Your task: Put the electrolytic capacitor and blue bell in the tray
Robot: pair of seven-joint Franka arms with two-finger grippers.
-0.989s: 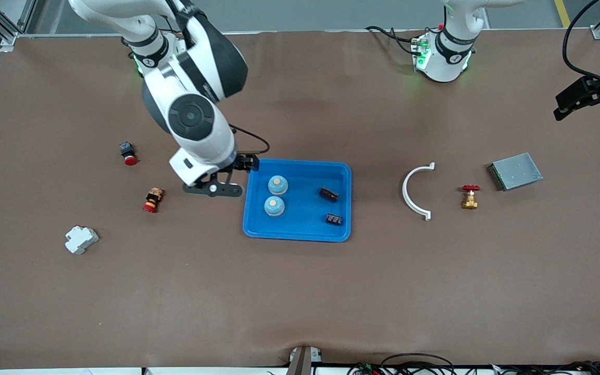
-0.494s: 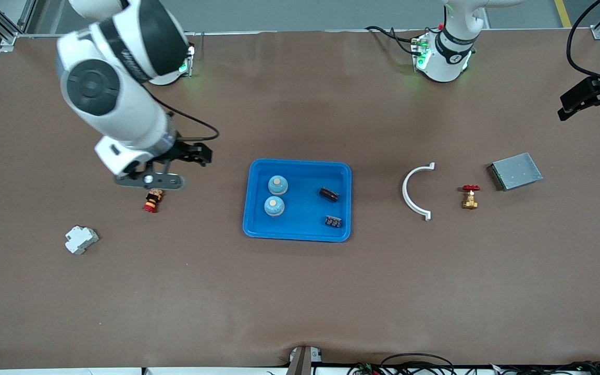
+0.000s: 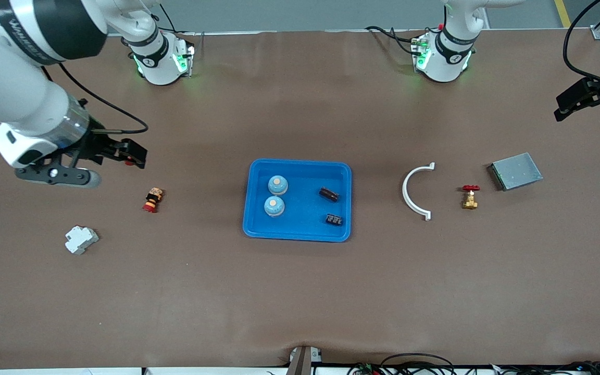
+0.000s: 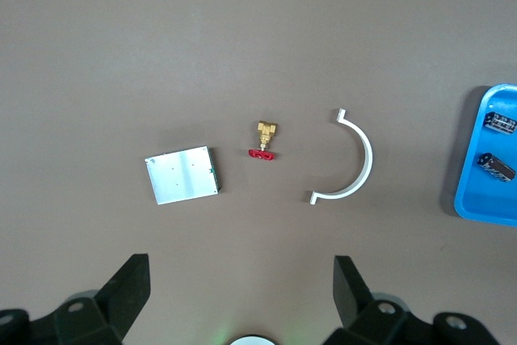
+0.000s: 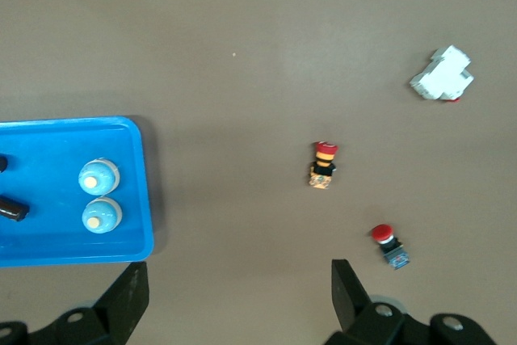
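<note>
Looking pretty much finished here. Sitting in the tray (image 3: 258, 229): 2 blue bells (image 3: 277, 184) side by side toward the right arm's end, and 2 dark capacitors (image 3: 328, 194) toward the left arm's end, all resting flat on the tray floor inside the rim. Not spotting any more bells or capacitors lying loose on the tabletop (image 3: 300, 302), so probably nothing left to load.

Right gripper (image 3: 55, 174) hanging up in the air over bare tabletop toward the right arm's end, fingers spread wide and carrying nothing. Left gripper (image 4: 242, 280) hovering high near the tabletop edge at the left arm's end, also released and empty, waiting.

Leftover stuff looking like distractors only: 2 red buttons (image 3: 152, 200), white breaker (image 3: 80, 239), white clip (image 3: 414, 191), brass valve (image 3: 470, 196), grey box (image 3: 515, 171). Guessing just parking the arms remaining.
</note>
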